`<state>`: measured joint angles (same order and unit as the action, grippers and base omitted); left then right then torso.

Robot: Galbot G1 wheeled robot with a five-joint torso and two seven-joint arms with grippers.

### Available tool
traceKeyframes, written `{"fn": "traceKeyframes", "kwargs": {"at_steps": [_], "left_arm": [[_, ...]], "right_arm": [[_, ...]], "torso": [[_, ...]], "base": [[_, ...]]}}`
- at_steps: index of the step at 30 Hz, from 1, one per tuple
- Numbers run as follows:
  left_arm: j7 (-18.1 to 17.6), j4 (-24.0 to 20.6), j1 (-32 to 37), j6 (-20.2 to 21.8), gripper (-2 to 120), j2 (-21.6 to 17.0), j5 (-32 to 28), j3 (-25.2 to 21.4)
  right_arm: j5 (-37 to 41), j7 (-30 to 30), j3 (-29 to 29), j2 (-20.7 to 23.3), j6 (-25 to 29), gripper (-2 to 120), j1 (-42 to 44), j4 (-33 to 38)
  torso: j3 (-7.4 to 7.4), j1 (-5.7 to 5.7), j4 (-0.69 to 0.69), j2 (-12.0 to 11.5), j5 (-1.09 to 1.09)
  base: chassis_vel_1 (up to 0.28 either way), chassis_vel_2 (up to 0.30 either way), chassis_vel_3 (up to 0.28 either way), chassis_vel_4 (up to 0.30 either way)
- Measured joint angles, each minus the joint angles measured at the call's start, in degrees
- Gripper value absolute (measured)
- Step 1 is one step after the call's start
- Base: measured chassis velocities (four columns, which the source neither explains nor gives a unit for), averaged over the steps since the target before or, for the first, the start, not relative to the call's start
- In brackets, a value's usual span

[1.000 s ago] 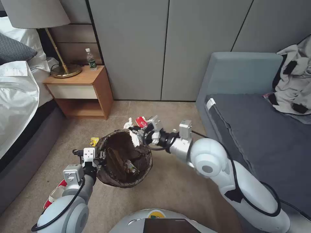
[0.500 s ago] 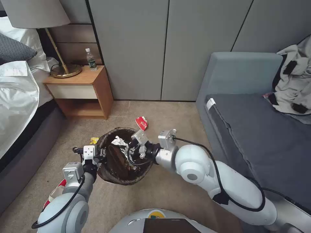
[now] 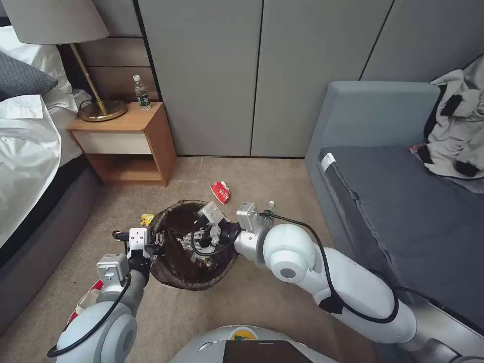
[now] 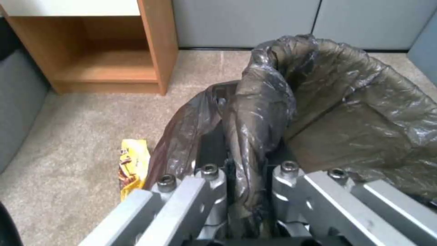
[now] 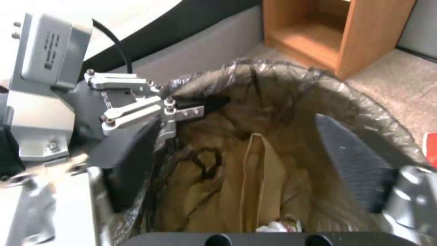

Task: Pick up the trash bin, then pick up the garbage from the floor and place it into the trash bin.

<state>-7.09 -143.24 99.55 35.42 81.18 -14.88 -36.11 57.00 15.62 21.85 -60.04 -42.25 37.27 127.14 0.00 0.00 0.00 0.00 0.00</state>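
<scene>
Nearest to me, low by my left arm, a red-and-white carton [image 3: 83,302] lies on the carpet [image 3: 262,297], partly hidden behind the arm.

My left gripper [image 3: 154,243] is clamped on the near-left rim of the trash bin [image 3: 194,280]; the left wrist view shows its fingers [image 4: 211,191] pinching the bag-covered rim between them. Bin is held, tilted slightly toward me.

My right gripper [image 3: 201,237] hangs inside the bin mouth, over its right half. In the right wrist view the jaws stand wide with nothing between them, and a scrap of crumpled white paper [image 5: 278,225] lies at the bottom on tan paper [image 5: 255,181].

Just past the bin's left rim, a yellow wrapper [image 3: 146,219] on the carpet. Beyond the far rim, a red wrapper [image 3: 220,191]. Right of the bin, tucked behind my right wrist, a small plastic bottle [image 3: 268,209].

Farther off: nightstand [image 3: 128,143] with an upright water bottle [image 3: 142,93] on its back right corner; not garbage, I leave that.

Risks as I judge them:
- Pulling the right gripper out could snag the loose bag and drag it off the rim.
- The one-sided grip on the bin may slip if it gets bumped.
- The carton near my left arm is easy to miss.
</scene>
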Motion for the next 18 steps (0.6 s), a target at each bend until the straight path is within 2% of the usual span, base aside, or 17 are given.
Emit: {"fn": "traceKeyframes", "kwargs": {"at_steps": [3,4,9,13,15,16,18], "left_arm": [[-0.02,0.0,0.01,0.02,7,0.01,-0.03,0.09],[-0.03,0.0,-0.04,0.03,7,0.0,-0.04,0.1],[-0.05,0.0,-0.23,0.04,7,-0.08,-0.15,0.06],[-0.05,0.0,-0.28,0.05,7,0.0,-0.19,0.0],[-0.05,0.0,-0.28,0.06,7,0.05,-0.2,-0.08],[-0.05,0.0,-0.28,0.06,7,0.05,-0.2,-0.08],[-0.05,0.0,-0.11,0.06,7,0.07,-0.2,-0.27]], "right_arm": [[-0.03,0.21,-0.48,-0.06,0.02,98,0.08,0.1],[-0.09,0.23,-0.59,-0.04,0.02,99,0.17,0.11],[-0.68,0.11,-1.45,0.31,0.03,100,0.43,0.39],[-0.73,-0.09,-4.41,1.01,0.04,100,1.08,1.79],[-0.75,-0.7,-7.95,2.19,0.36,100,2.07,3.37],[-0.75,-0.7,-7.95,2.19,0.36,100,2.07,3.37],[-2.52,-1.49,-12.31,3.41,3.6,100,5.19,5.0]], "torso": [[0.0,0.0,0.0,0.0,0.0],[0.0,0.0,0.0,0.0,0.0],[0.0,0.0,0.0,0.0,0.01],[0.0,0.0,0.0,0.0,0.01],[0.0,0.0,0.0,0.0,0.01],[0.0,0.0,0.0,0.0,0.01],[0.0,0.0,0.0,0.0,0.01]], "base": [[0.0,0.0,0.0,0.0],[0.0,0.0,0.0,0.0],[0.0,0.0,0.0,0.0],[0.0,0.0,0.0,0.0],[0.0,0.0,0.0,0.0],[0.0,0.0,0.0,0.0],[0.0,0.0,0.0,0.0]]}}
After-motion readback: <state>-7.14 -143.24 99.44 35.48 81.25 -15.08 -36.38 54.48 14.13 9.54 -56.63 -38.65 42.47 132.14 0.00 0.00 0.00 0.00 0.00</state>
